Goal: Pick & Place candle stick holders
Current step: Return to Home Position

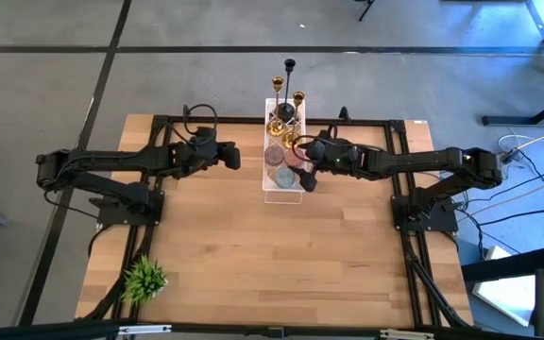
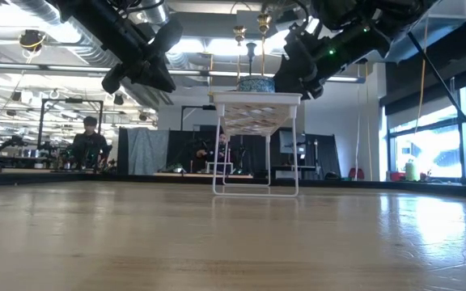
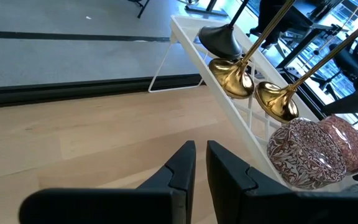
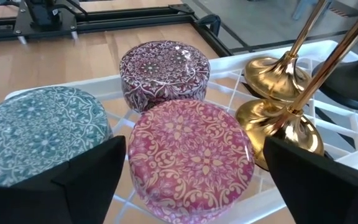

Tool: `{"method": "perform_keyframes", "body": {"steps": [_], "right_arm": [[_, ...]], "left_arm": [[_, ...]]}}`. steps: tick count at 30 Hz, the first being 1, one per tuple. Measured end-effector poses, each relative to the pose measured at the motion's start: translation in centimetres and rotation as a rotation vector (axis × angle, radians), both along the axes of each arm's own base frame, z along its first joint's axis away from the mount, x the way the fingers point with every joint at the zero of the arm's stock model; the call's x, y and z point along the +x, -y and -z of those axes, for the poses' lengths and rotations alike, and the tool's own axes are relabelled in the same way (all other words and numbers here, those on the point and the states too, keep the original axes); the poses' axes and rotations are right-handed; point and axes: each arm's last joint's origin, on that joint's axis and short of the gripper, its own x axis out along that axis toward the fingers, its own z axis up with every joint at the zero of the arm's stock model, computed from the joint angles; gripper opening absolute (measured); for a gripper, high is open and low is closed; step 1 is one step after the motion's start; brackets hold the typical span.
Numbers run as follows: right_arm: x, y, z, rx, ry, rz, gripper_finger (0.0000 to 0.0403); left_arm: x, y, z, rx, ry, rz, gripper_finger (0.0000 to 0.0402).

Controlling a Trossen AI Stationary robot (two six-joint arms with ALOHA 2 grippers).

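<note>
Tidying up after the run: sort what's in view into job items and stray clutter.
Job:
black candle stick holder
gold candle stick holders
patterned candle tins
white shelf holding them all

Stray:
green plant tuft

Green plant tuft (image 1: 144, 278) at wooden table (image 1: 272, 255) corner

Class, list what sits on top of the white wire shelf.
A teal tin, a pink tin, a maroon tin, two gold candle holders and a black candle holder. Seen from above, the right gripper covers part of the tins.
</note>
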Motion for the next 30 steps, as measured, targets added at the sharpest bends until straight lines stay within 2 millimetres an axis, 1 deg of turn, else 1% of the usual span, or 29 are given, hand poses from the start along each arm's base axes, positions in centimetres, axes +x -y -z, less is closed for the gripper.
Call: {"method": "perform_keyframes", "body": {"steps": [7,11,19,26,30], "right_arm": [[0.0,0.0,-0.2,-0.007,0.015,-0.002,0.0384],[-0.2,0.0,-0.8,-0.015,0.036,0.001,0.0384],[-1.1,-0.2,-1.8,-0.047,0.035,0.003,0.0384],[-2.1,-0.4,-2.2,-0.056,-0.014,-0.011,0.0384],[-2.8,-0.8,-2.5,-0.051,-0.043,-0.023,0.0384]], "left_arm": [[0.0,0.0,0.0,0.000,0.000,0.000,0.0033],[0.0,0.0,0.0,0.000,0.000,0.000,0.0033],[0.0,0.0,0.0,0.000,0.000,0.000,0.0033],[0.0,0.0,0.0,0.001,0.003,-0.001,0.0033],[0.0,0.0,0.0,0.001,0.003,0.000,0.0033]]}}
